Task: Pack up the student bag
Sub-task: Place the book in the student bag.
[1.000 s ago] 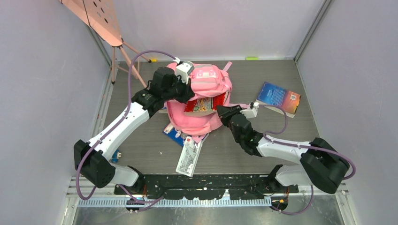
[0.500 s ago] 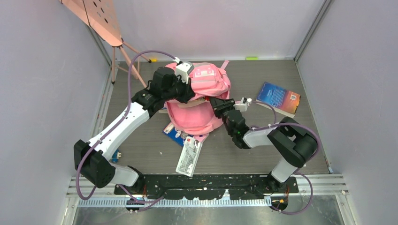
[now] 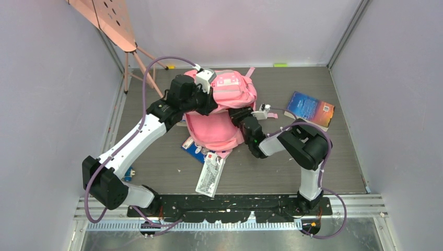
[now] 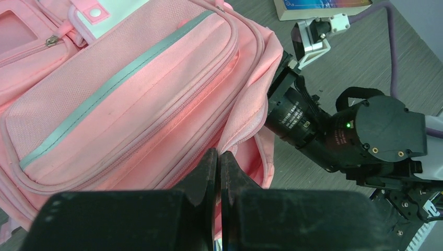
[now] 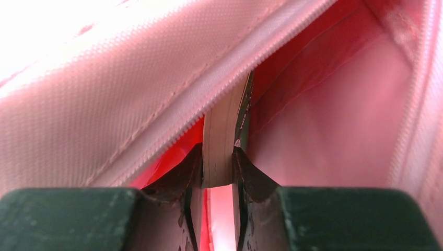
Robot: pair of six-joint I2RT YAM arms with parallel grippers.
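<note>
Right hand [image 5: 218, 159] clamping book [image 5: 223, 123], tips hidden inside student bag [image 3: 214, 133]

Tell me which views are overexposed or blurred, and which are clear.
Right wrist: the student bag fabric is washed out to white at top left, and a pink cast fills the inside around the book. Left wrist: even light, sharp weave, but the left gripper near the lens is dark and soft. Top external: even light, faint shadows.

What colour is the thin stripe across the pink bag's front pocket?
The stripe on the student bag is muted grey-green; the left wrist view shows it best.
</note>
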